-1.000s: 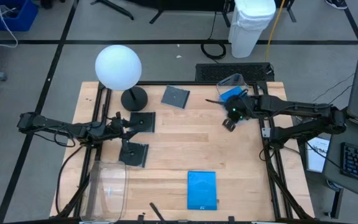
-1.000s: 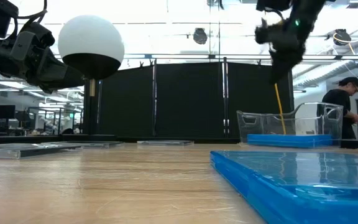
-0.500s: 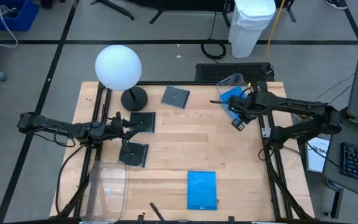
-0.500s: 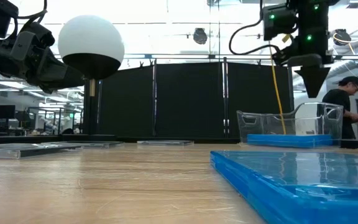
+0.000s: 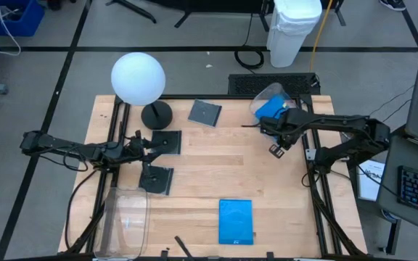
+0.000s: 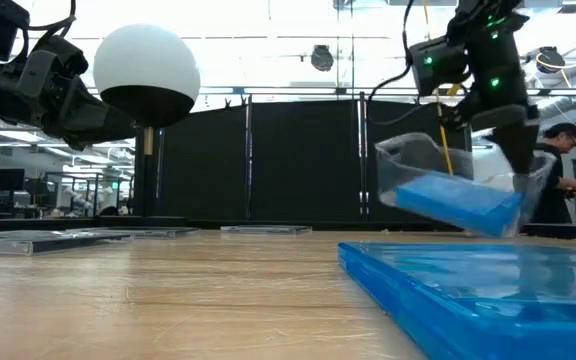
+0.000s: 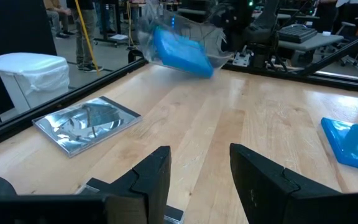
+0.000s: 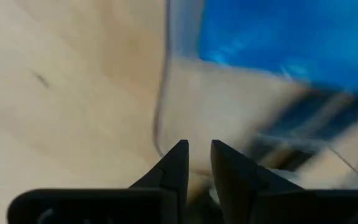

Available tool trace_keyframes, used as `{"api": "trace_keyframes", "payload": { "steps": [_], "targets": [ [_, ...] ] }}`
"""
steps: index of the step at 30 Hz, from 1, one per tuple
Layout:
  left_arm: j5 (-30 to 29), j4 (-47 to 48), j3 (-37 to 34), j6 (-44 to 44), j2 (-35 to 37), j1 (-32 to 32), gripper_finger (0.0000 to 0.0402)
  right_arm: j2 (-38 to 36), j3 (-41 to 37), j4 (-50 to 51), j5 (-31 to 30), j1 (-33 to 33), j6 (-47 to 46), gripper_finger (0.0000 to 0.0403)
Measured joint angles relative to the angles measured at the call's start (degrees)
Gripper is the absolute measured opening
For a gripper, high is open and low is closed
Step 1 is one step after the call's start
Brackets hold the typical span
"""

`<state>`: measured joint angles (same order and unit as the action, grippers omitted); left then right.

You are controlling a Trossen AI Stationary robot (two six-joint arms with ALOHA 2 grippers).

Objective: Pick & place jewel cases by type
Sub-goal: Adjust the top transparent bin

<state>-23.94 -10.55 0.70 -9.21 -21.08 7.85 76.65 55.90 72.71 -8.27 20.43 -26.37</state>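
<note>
**Right gripper has the bin by its wall, and the bin is tipping**

We start at the right gripper [image 8: 196, 163]: its two fingers stand nearly together with only a thin gap, and the clear wall of the right bin [image 6: 400, 160] runs down into that gap, so we read it as pinching the bin's edge, not a case. In the low view the bin hangs tilted off the table, and the blue jewel case [image 6: 453, 203] inside it slopes down toward its lower side. From above, the same bin [image 5: 263, 94] sits at the table's far right corner with the blue showing through it.

Our left gripper [image 7: 194, 163] waits with fingers spread and nothing between them, hovering by the dark jewel cases [image 5: 166, 142] on the left side; a grey one [image 5: 205, 112] lies near the lamp [image 5: 138, 77]. Another blue jewel case [image 5: 236, 221] lies flat at the near edge, and a second clear bin [image 5: 124, 217] stands at the near left.

The risk, as we judge it, is the grip itself: a thin, slick wall held by narrow fingertips may slip, or more tilt may spill the sorted blue case out onto the table or over the edge.
</note>
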Motion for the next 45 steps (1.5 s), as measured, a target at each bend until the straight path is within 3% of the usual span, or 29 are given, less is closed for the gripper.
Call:
{"api": "trace_keyframes", "payload": {
  "steps": [18,25,32,36,45],
  "targets": [
    [0.0,0.0,-0.01,0.0,0.0,0.0,0.017,-0.21,0.09,-10.63,7.58,0.02,-1.38,0.0061],
    [0.0,0.0,-0.01,0.0,0.0,0.0,0.017,-0.21,0.13,-23.56,9.65,0.51,1.9,0.0061],
    [0.0,0.0,-0.01,0.0,0.0,-0.01,0.017,-0.14,0.2,-46.02,8.57,1.38,10.91,0.0061],
    [0.0,0.0,-0.01,0.0,0.0,0.0,0.017,2.2,0.31,-54.1,9.43,1.42,13.58,0.0061],
    [0.0,0.01,-0.01,-0.01,-0.01,0.0,0.017,13.67,1.2,-55.42,8.4,1.98,20.85,0.0061]
  ]
}}
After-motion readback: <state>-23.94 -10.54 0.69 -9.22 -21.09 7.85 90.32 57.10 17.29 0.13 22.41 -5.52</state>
